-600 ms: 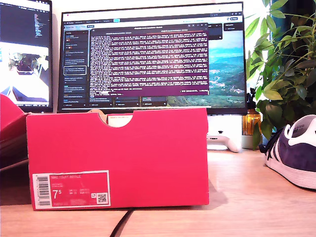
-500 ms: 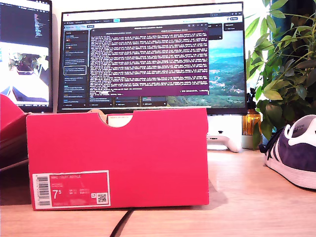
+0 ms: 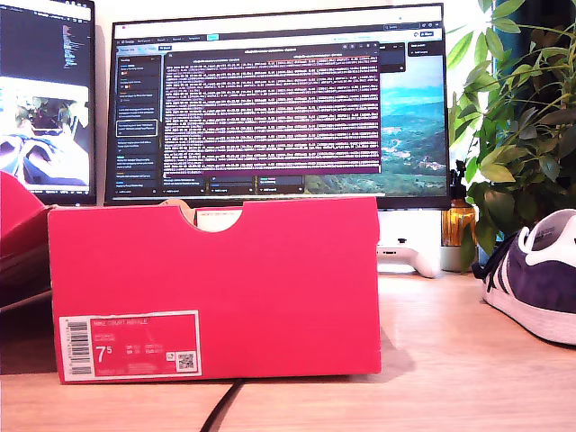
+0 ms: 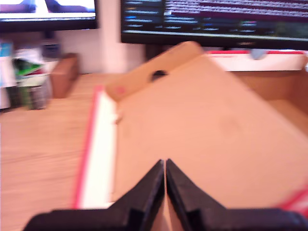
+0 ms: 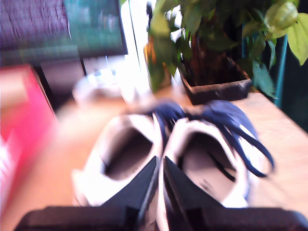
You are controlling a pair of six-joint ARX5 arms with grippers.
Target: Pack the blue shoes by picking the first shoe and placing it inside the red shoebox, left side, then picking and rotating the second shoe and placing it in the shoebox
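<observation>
The red shoebox (image 3: 216, 288) stands on the wooden desk at the exterior view's centre-left, its barcode label facing the camera. One blue shoe (image 3: 540, 279) shows at the exterior view's right edge. Neither arm appears in that view. The blurred first wrist view has my first gripper (image 4: 165, 166) shut and empty over the shoebox's brown cardboard inside (image 4: 202, 120). My second gripper (image 5: 160, 161) is shut and empty just above the pair of blue shoes (image 5: 125, 149), which lie side by side with their heel openings towards the camera. The shoebox (image 5: 24, 110) is a red blur beside them.
Two monitors (image 3: 279, 99) stand behind the box. A potted plant (image 3: 522, 135) rises at the exterior view's right, with an amber bottle (image 3: 457, 220) and a white controller (image 3: 409, 256) nearby. A black cable (image 3: 220, 409) runs in front. The red lid (image 3: 18, 225) sits at the exterior view's left.
Only the screens differ: the terminal text has scrolled and the camera picture on the other monitor has shifted. Box and shoe have not moved.
</observation>
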